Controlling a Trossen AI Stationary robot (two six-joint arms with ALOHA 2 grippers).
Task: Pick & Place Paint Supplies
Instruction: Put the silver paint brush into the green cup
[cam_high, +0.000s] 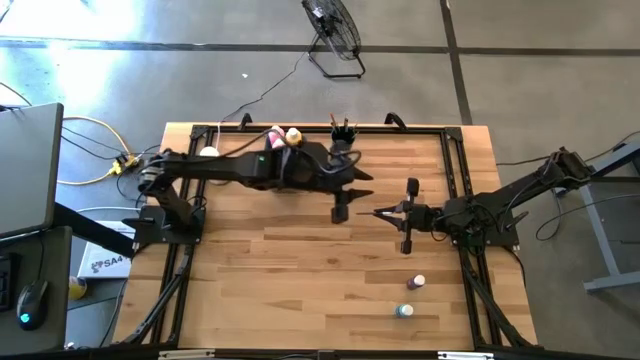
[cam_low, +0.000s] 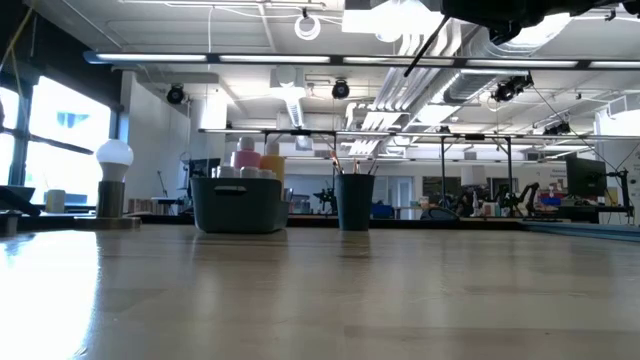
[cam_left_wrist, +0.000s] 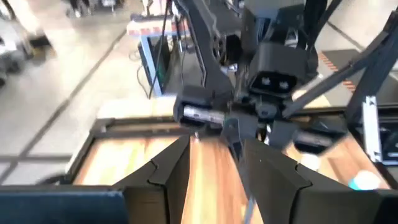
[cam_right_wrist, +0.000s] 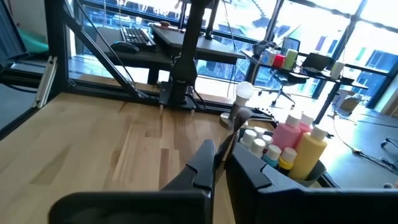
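My right gripper (cam_right_wrist: 221, 163) is shut on a thin dark-handled paintbrush (cam_right_wrist: 235, 127) above the middle of the table (cam_high: 300, 270). In the low view the paintbrush (cam_low: 424, 46) slants down from the top of the picture. My left gripper (cam_left_wrist: 217, 171) stands open just left of my right gripper (cam_high: 382, 212), facing it and holding nothing. At the far edge a dark bin (cam_low: 238, 205) holds pink and yellow squeeze bottles (cam_right_wrist: 298, 146) and small white-capped bottles. Beside it, a dark cup (cam_low: 353, 200) holds more brushes. My right gripper pinches the paintbrush's handle (cam_right_wrist: 227, 144) between its two fingers, which reach in level from the table's right side. The brush lies across the fingers, and its handle end (cam_right_wrist: 241, 114) sticks out beyond them. It is tilted and lifted clear of the table.
Two small white-capped paint bottles (cam_high: 417, 283) (cam_high: 404, 311) stand on the table's near right. A white knob on a round tan base (cam_low: 113, 180) stands at the far left. A black frame runs along the table's edges.
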